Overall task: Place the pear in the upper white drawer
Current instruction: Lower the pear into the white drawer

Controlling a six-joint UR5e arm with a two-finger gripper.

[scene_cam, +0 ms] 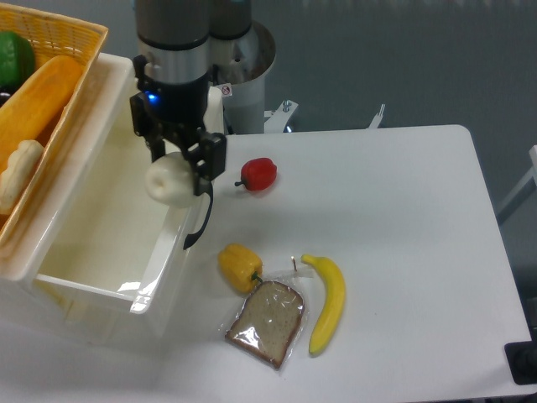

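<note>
The pear (168, 181) is a pale cream-white lumpy fruit held between the fingers of my gripper (178, 172), which is shut on it. It hangs just above the front right rim of the upper white drawer (101, 218), a deep cream-white bin pulled open, with its dark curved handle (201, 220) below the gripper. The inside of the drawer shows nothing in it.
A yellow wicker basket (67, 50) with foods sits over the drawer's left back corner. On the table lie a red pepper (259, 174), a yellow bell pepper (239, 265), a bagged bread slice (267, 323) and a banana (327, 302).
</note>
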